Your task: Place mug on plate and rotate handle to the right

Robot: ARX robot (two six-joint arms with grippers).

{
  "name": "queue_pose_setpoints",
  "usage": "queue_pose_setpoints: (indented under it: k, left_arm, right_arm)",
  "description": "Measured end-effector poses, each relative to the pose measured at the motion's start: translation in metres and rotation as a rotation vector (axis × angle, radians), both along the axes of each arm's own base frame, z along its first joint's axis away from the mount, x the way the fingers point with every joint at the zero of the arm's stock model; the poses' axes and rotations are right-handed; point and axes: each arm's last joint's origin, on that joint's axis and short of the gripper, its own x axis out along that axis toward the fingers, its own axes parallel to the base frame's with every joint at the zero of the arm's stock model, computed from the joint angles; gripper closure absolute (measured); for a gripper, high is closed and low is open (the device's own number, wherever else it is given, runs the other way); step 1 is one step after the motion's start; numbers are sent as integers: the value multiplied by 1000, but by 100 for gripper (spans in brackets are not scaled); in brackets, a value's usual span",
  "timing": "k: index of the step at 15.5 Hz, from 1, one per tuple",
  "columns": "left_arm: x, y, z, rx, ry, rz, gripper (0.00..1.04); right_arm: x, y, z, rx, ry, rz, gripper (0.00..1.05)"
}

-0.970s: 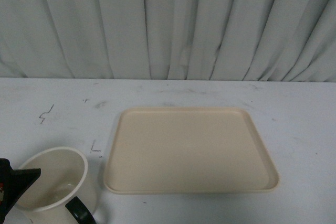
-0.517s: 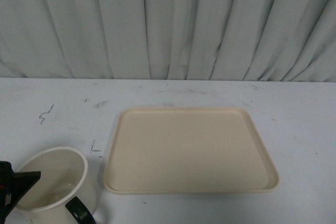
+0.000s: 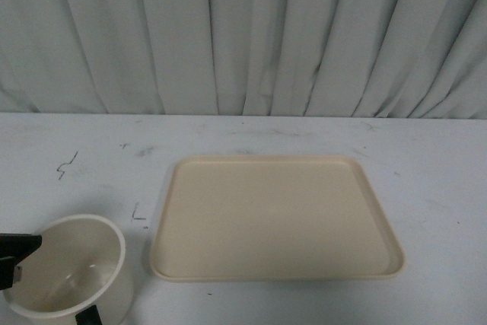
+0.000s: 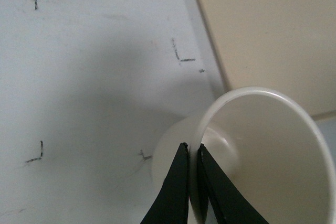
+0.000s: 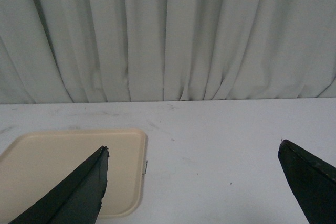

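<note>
The left gripper [image 4: 191, 149] is pinched on the mug [image 3: 67, 273] at its rim, one black finger [image 4: 176, 192] outside the wall and the other inside, with only the thin cream wall between them. In the front view that gripper enters from the left edge and meets the mug's left side. The mug is at the near left of the white table [image 3: 426, 180], mouth up and showing its pale inside. Whether its base rests on the table or hangs just above it cannot be told. Only a dark sliver of the handle [image 3: 90, 317] shows at the mug's near side, cut off by the picture's lower edge, so where it points is not clear. The beige rectangular plate [image 3: 274, 218] lies flat in the middle of the table, to the right of the mug and a little farther away. The mug is near the plate's near-left corner but apart from it, with bare table between them. A small black L-shaped mark [image 3: 138, 214] sits on the table just left of the plate's left edge, and a zigzag mark [image 3: 67, 165] lies farther off to the left. The right gripper [image 5: 192, 145] is spread wide and holds nothing, above the table to the right of the plate. A pale pleated curtain [image 3: 243, 36] hangs behind the table's far edge.
</note>
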Motion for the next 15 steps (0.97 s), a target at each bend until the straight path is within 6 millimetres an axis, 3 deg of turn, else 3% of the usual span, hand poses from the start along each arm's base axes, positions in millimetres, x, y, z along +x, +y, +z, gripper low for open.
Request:
queue_pose_setpoints:
  k: [4,6,7,8,10,11,13,15]
  left_arm:
    - [1,-13,28,-25,-48,-37,102]
    - [11,-25,44,-56,-92,-61,102]
    - [27,-51,63,-115,-153,-87,102]
    - [33,-63,66,-131,-154,-90,102]
    - [57,-106,61,-159,-98,-99,102]
    - [75,-144,58,-170,-83,-84,102]
    - [88,-160,45,-193,-45,-51,102]
    - [95,-161,33,-202,-24,5,102]
  right_arm:
    - [0,0,0,0,0,0,6]
    - [0,0,0,0,0,0,6]
    - [0,0,0,0,0,0,6]
    - [0,0,0,0,0,0,6]
    - [0,0,0,0,0,0,6]
    - [0,0,0,0,0,0,6]
    - [0,0,0,0,0,0,6]
    - [0,0,0,0,0,0,6]
